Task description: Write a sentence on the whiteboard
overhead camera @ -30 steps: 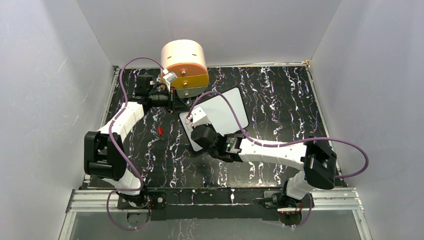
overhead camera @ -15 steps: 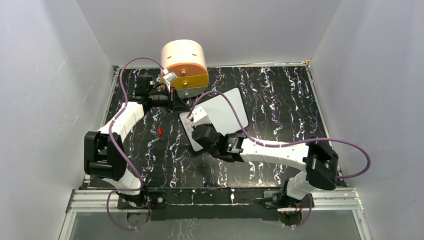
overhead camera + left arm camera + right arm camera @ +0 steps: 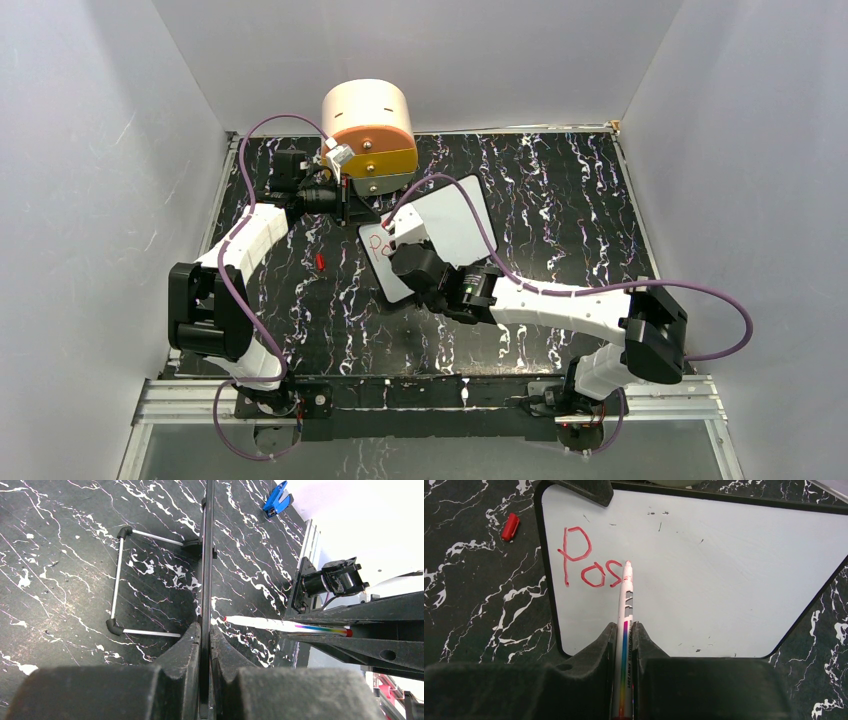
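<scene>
While my right pincer [image 3: 624, 630] is clamped on the marker [image 3: 626, 595], its tip hovers over the whiteboard [image 3: 724, 570] just ahead, at the end of the sentence [image 3: 594, 565], which reads only "Pas" in red. Farther fwd-left, a red cap [image 3: 510, 526] lies on the surface [image 3: 474, 605]. At the board's far corner, my left pincer [image 3: 205, 630] is closed on the rim.

Both arms are wearing white shells over chunky black joints, left arm [image 3: 245, 240] and right arm [image 3: 560, 300] alike. A purple cable [image 3: 746, 320] is looping off each, just beyond the silver rail [image 3: 430, 395]. Matte black fingers [image 3: 574, 680] are looking grainy.
</scene>
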Robot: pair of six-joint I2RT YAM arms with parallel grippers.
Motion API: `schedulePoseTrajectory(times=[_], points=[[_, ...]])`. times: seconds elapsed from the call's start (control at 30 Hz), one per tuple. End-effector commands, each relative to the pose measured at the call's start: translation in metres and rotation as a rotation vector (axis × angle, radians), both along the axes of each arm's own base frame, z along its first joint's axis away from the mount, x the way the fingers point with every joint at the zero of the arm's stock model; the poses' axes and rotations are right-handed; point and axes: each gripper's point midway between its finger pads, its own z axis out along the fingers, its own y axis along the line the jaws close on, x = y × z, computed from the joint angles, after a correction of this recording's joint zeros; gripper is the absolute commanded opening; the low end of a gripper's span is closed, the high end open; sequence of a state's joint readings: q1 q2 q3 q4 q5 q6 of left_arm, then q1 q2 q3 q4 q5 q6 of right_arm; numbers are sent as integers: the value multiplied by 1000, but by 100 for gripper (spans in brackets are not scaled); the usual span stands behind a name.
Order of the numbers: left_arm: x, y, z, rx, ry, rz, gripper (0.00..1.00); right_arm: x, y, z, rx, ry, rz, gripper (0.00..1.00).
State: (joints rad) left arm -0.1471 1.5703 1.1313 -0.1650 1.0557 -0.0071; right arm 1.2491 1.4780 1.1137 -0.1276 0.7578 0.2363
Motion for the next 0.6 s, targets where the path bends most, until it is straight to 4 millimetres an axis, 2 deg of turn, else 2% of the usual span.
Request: schedulePoseTrajectory(times=[0.0, 0.57], points=[[-6, 4, -22, 57, 55, 21, 0, 12, 1, 18, 65, -51, -46, 0], [-6, 3, -22, 55, 56, 19, 0, 17, 13, 15, 65, -42, -27, 0]])
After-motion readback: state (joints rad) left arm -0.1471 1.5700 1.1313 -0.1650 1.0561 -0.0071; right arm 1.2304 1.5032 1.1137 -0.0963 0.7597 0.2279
